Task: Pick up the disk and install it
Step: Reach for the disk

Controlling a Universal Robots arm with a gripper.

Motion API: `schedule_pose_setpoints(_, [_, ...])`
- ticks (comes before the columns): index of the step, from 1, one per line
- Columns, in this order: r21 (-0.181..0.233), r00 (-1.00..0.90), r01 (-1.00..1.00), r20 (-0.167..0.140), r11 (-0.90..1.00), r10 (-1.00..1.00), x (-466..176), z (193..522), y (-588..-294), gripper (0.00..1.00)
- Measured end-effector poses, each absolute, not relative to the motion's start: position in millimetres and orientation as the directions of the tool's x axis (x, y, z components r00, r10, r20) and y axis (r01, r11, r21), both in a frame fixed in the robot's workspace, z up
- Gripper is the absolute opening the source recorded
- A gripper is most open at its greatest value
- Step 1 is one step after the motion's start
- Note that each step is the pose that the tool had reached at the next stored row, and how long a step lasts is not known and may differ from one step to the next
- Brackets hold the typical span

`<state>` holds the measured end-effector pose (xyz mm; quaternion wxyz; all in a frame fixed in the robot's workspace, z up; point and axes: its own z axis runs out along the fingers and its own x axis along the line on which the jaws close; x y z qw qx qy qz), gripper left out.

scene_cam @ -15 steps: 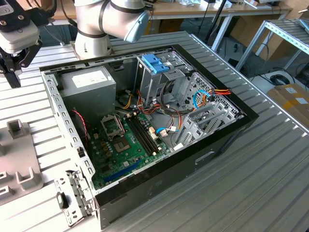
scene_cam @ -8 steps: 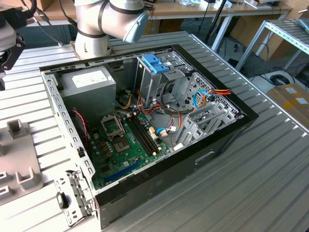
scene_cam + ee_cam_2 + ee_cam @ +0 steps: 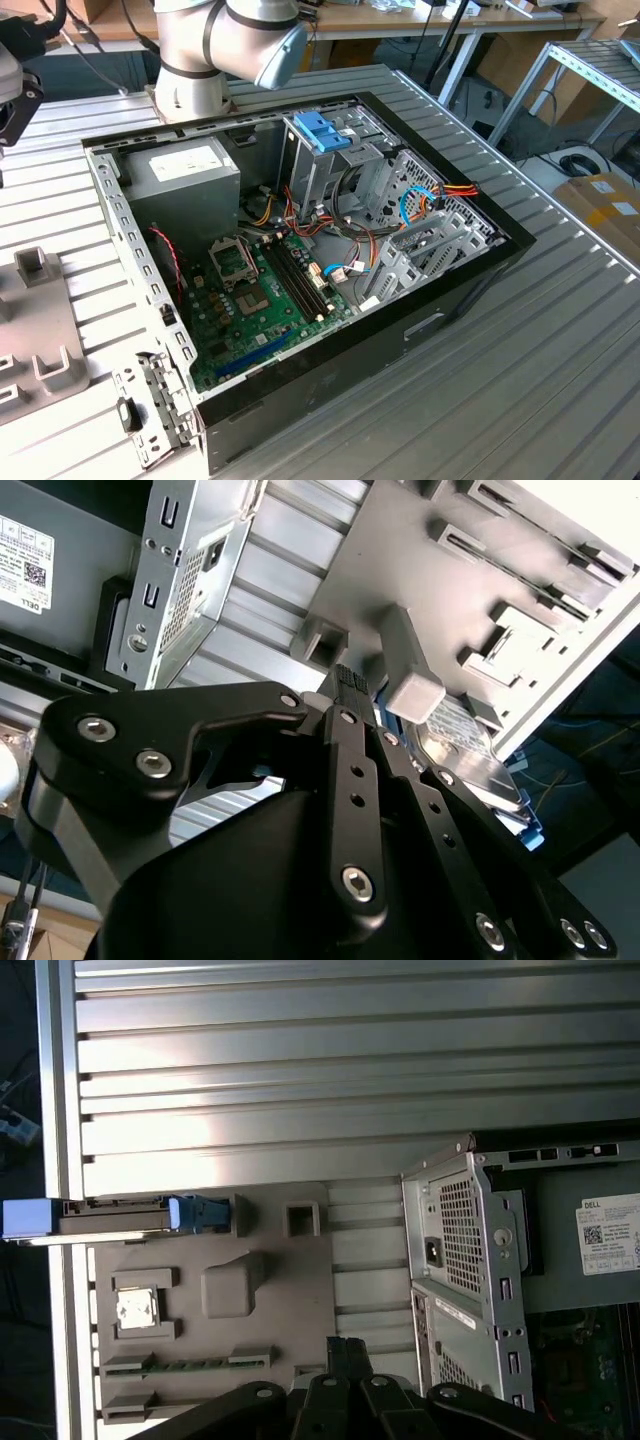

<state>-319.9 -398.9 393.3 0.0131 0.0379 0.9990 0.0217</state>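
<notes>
The disk [image 3: 110, 1222] stands on edge at the side of the fixture plate [image 3: 270, 1290] far from the open case [image 3: 470, 1250]. The gripper [image 3: 347, 1348] hangs above the plate, jaws clenched on nothing. The disk is probably rigid, dense, smooth and shock-sensitive; grip across its flat faces.

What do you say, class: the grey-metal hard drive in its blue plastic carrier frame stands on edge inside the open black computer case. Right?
Wrong place. In the first wrist view the hard drive stands on edge at the rim of the flat grey fixture plate, outside the open black computer case.
</notes>
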Motion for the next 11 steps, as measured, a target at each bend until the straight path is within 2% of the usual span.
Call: schedule_pose_setpoints(11, [0.044, -0.997, 0.075, -0.024, 0.996, 0.076, -327.5, 393.3, -399.0, 0.10])
